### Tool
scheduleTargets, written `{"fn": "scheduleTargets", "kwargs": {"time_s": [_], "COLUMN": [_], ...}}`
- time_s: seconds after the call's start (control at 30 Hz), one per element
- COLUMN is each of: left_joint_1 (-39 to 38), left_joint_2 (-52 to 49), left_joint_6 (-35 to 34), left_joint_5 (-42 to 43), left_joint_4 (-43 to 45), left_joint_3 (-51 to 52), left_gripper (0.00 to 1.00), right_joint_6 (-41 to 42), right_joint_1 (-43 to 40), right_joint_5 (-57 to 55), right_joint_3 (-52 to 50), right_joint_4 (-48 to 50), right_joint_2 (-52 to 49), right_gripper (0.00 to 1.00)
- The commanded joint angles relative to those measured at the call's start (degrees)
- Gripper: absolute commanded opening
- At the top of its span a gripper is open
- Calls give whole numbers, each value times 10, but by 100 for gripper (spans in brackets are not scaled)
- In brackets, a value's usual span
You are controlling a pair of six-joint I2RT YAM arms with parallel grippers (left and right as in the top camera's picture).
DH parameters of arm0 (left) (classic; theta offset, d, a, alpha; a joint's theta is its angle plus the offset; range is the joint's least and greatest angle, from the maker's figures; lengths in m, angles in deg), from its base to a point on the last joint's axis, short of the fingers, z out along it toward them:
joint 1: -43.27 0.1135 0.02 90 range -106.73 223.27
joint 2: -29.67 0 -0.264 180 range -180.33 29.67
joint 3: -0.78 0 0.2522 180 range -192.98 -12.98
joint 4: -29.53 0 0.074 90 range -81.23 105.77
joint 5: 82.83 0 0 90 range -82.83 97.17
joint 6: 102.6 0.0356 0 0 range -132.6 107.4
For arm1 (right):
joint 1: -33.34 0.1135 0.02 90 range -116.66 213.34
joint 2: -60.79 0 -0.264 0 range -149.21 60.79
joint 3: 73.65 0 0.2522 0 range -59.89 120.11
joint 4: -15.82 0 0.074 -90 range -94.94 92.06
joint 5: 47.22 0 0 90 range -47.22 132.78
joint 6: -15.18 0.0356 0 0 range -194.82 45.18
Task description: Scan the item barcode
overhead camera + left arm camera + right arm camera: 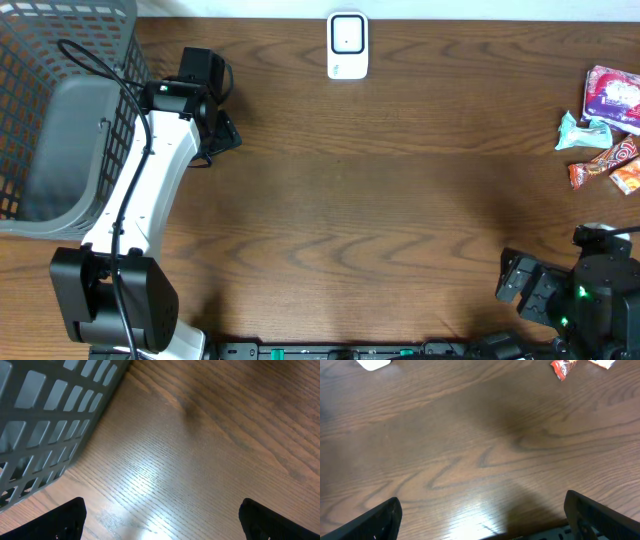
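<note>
Nearest, the right end effector (482, 520) hangs over the worktop's (380, 200) near edge, fingers spread wide and empty. Farther up, the left end effector (160, 522) sits just beside the grey basket (60, 110), also spread and empty. Snack packets (605, 130) lie far right, well apart from the white scanner (347, 45) at the far edge.
</note>
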State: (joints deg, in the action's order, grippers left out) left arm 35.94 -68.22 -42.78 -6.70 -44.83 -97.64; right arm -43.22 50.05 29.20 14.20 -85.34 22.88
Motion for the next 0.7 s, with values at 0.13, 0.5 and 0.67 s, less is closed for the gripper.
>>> {"fn": "scheduleTargets", "kwargs": {"time_s": [0.13, 0.5, 0.67], "left_joint_1": [0, 0, 0], "left_joint_2": [-6, -6, -6], "left_joint_6": [-7, -7, -7], "left_joint_5": [-5, -5, -5], "left_joint_4": [-2, -2, -2], "left_joint_3": [1, 1, 1], "left_gripper": [98, 98, 98], "right_joint_6": [7, 7, 7], "right_joint_1": [6, 3, 1], "right_joint_5": [5, 5, 5], "right_joint_3": [-4, -4, -4], "right_joint_4": [-3, -3, -3], "right_joint_2": [2, 4, 19], "right_gripper": [99, 99, 99]}}
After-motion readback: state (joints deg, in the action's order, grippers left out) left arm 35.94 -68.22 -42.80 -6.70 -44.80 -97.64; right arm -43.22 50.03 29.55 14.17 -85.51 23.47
